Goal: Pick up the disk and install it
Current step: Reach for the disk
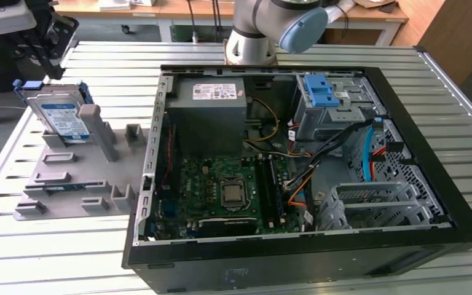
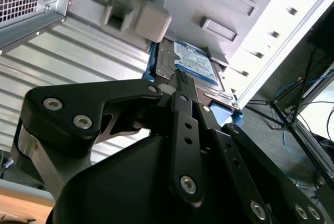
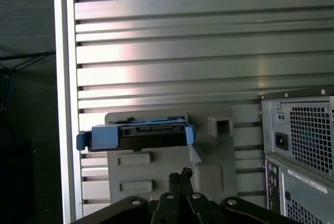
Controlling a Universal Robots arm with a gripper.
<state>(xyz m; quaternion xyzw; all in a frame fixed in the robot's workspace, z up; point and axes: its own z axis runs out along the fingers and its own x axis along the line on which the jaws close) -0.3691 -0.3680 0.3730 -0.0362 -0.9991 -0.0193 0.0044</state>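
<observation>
Slatted metal table (image 1: 56,246) carried the whole setup. On it, toward the exterior view's left, the disk (image 1: 59,117) stood on edge in a slot at the far end of a grey plastic holder (image 1: 72,178), its white-and-blue label facing outward and its blue bracket framing the silver body. In the first wrist view the disk (image 3: 138,136) showed its upper edge with the connector; in the second wrist view its label side (image 2: 195,62) leaned against a grey post of the holder.

The gripper (image 1: 53,70) hung just above the disk, apart from it. In both wrist views its two dark fingers were pressed together at the tips (image 2: 181,75) (image 3: 180,174), pinching nothing and pointing toward the disk.

Beside the holder, toward the exterior view's right, lay the open black computer case (image 1: 302,258), with a grey power supply (image 1: 211,110), a green motherboard (image 1: 228,190) and a grey drive cage (image 1: 334,114) topped by a blue latch (image 1: 322,92).
</observation>
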